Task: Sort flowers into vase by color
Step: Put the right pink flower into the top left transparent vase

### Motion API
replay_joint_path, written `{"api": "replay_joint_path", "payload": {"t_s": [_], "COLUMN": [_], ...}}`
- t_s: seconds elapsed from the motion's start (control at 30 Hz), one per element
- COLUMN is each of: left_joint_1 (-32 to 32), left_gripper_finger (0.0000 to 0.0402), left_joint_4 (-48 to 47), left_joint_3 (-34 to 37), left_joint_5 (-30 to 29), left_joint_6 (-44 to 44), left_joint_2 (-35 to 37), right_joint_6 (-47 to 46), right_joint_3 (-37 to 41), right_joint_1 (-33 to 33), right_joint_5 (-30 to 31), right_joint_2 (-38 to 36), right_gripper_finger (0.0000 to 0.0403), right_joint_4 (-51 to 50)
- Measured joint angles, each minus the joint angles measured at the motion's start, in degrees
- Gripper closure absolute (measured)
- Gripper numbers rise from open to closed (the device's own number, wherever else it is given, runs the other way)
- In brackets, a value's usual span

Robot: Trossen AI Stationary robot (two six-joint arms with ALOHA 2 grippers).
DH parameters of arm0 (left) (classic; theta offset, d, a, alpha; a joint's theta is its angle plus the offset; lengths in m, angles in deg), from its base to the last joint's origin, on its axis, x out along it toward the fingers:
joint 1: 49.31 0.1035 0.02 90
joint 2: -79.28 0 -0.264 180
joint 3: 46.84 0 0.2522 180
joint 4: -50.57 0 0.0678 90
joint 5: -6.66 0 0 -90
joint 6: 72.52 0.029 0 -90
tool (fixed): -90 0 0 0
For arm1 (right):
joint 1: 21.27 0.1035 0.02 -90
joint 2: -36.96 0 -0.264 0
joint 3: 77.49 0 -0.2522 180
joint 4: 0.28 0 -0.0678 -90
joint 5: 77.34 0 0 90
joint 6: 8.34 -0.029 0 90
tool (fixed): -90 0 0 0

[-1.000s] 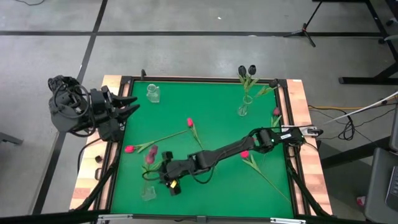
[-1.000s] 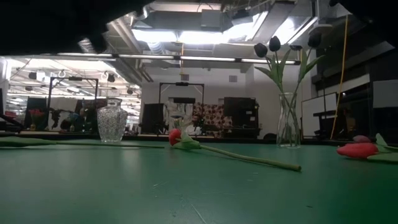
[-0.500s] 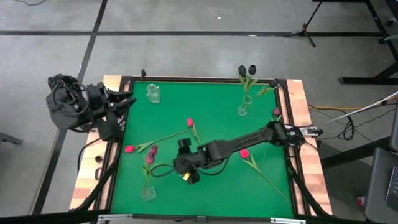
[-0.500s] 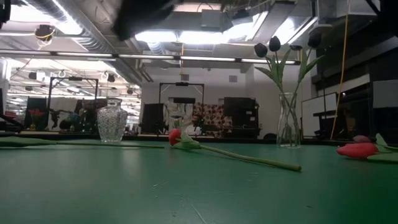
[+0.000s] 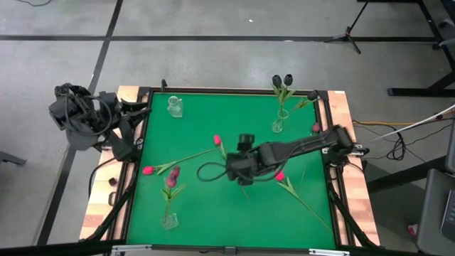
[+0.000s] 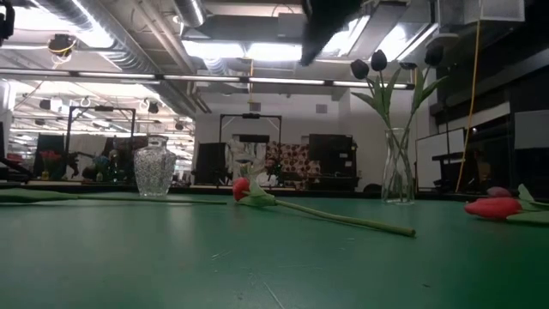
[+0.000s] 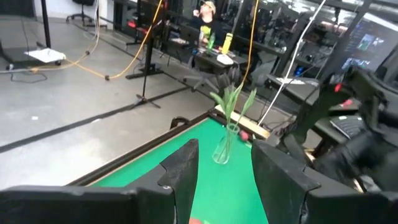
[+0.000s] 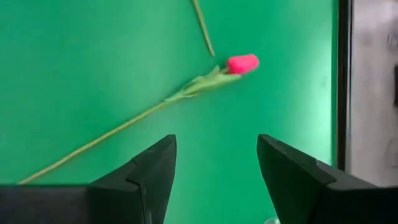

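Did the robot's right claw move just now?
Yes. In the high view, the right gripper has pulled back from beside the vase at the near-left corner toward the middle of the table, open and empty.

Bright, even overhead light; ceiling lamps (image 6: 257,50) glare; right arm (image 5: 284,153) motion-blurred.

Matt green table (image 5: 199,128), clear glass vase (image 5: 277,125)

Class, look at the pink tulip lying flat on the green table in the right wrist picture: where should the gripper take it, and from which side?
Probably the bare mid-stem of the pink tulip, taken from straight above: it lies flat, thin and clear of leaves there. The open right gripper should straddle it crosswise.
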Motion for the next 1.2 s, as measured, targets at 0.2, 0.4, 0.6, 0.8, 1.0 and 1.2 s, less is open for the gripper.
{"api": "replay_joint_path", "payload": {"t_s": [0.2, 0.4, 0.6, 0.8, 1.0, 1.2], "left_joint_1": [0.0, 0.0, 0.0, 0.0, 0.0, 0.0], "left_gripper_finger": [0.0257, 0.0257, 0.0257, 0.0257, 0.0257, 0.0257], "left_joint_4": [-4.5, -4.4, -4.4, -4.5, -5.7, -7.8], "left_joint_3": [0.0, 0.0, 0.0, 0.0, 0.0, 0.0], "left_joint_5": [1.0, 1.2, 1.2, 1.3, 1.7, 1.7], "left_joint_6": [-4.9, -4.9, -4.9, -4.9, -4.9, -5.0], "left_joint_2": [0.0, -0.1, -0.1, -0.2, -0.3, -0.3], "right_joint_6": [-7.8, -12.8, -14.1, -16.7, -18.2, -19.7], "right_joint_3": [28.1, 42.0, 42.8, 42.8, 42.8, 42.8], "right_joint_1": [-3.0, -6.0, -8.7, -8.7, -8.4, -8.4], "right_joint_5": [0.1, 3.4, 8.2, 5.6, 6.1, 5.2], "right_joint_2": [-11.5, -8.7, -4.3, 0.8, 1.6, 1.6], "right_gripper_finger": [0.0178, 0.0178, 0.0178, 0.0178, 0.0178, 0.0178], "right_joint_4": [30.8, 57.7, 63.2, 68.1, 68.8, 69.2]}}
